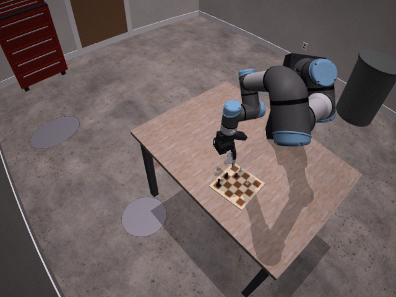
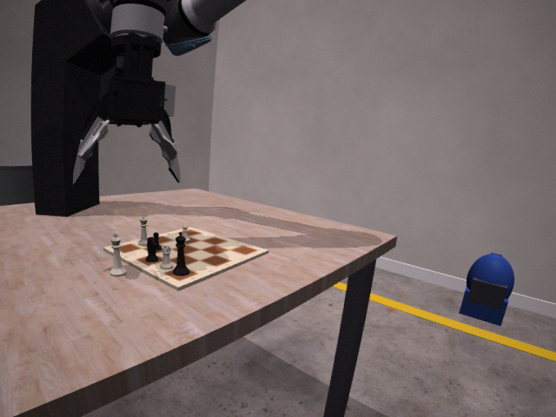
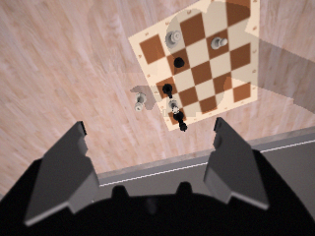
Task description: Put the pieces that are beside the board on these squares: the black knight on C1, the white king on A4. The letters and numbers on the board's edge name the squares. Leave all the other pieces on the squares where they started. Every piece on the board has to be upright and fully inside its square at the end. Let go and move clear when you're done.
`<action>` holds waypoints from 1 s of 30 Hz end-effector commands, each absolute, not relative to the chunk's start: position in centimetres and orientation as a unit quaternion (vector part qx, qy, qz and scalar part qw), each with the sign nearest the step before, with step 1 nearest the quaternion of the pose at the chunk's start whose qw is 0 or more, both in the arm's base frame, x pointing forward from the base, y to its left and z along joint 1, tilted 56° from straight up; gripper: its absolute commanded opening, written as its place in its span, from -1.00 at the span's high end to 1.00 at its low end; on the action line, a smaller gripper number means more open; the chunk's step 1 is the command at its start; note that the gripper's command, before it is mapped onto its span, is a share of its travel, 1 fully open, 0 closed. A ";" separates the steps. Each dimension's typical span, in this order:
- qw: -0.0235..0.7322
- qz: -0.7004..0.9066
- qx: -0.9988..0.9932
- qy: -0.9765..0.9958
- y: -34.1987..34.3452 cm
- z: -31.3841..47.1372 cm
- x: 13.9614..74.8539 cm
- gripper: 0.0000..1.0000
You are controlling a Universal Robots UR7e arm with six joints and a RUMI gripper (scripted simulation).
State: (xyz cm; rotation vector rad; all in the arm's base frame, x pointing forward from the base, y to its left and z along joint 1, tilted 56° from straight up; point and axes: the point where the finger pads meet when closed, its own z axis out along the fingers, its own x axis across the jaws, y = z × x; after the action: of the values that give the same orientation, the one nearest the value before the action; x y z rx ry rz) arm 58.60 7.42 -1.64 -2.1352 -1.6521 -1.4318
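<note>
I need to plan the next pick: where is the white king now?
The white king stands upright on the table just off the board's left corner in the exterior view.
</note>
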 end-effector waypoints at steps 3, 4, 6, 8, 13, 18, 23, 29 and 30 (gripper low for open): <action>-0.011 -0.469 -0.614 -0.634 6.7 -1.9 58.9 -1.00; -0.019 -0.469 -0.603 -0.645 6.6 -1.9 58.9 -1.00; -0.019 -0.469 -0.603 -0.645 6.6 -1.9 58.9 -1.00; -0.035 -0.468 -0.582 -0.664 6.4 -2.0 59.0 -1.00; -0.070 -0.464 -0.529 -0.707 6.0 -2.1 59.2 -1.00; -0.102 -0.458 -0.480 -0.741 5.7 -2.1 59.4 -1.00; -0.118 -0.454 -0.453 -0.758 5.5 -2.1 59.5 -1.00; -0.145 -0.446 -0.406 -0.784 5.1 -2.2 59.7 -1.00; -0.149 -0.445 -0.400 -0.787 5.1 -2.2 59.7 -1.00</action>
State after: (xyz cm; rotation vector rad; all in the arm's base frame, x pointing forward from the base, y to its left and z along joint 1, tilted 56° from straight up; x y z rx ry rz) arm 59.61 5.35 -2.18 -1.4887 -2.6499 -1.5490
